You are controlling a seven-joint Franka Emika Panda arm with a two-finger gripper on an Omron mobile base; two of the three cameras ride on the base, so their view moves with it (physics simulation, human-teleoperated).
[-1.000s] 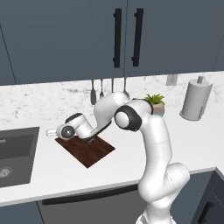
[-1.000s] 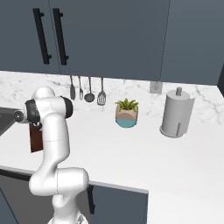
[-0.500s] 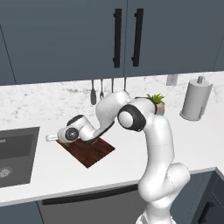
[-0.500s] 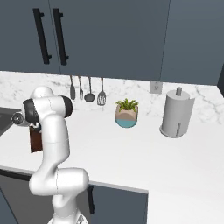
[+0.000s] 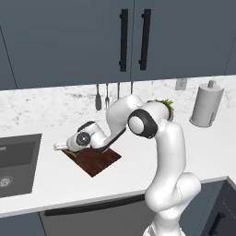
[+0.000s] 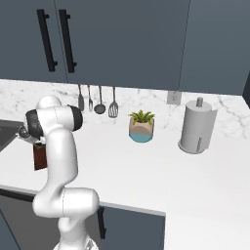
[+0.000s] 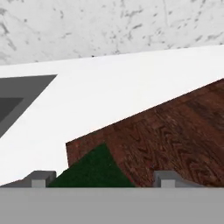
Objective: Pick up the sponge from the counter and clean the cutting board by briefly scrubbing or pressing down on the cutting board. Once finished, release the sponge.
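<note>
The dark reddish-brown cutting board (image 5: 97, 161) lies on the white counter (image 5: 55, 184), just right of the sink. My arm reaches left and low across it, and the gripper (image 5: 59, 146) hangs at the board's left corner. In the hand view the gripper (image 7: 103, 179) is open, its fingertips (image 7: 39, 178) set wide apart. The sponge's dark green top (image 7: 92, 170) lies between them on the corner of the board (image 7: 175, 131). Bare wood shows between the sponge and the right fingertip. The sponge's yellow layer is hidden. An end of the board (image 6: 40, 157) peeks out behind my arm.
The dark recessed sink (image 5: 14, 161) sits close to the left of the board. Utensils (image 5: 107, 96) hang on the marble backsplash behind. A potted plant (image 6: 141, 126) and a paper towel roll (image 6: 197, 126) stand further right on the counter.
My hand has shifted slightly and settled a little lower over the board's left corner. The board has not moved.
</note>
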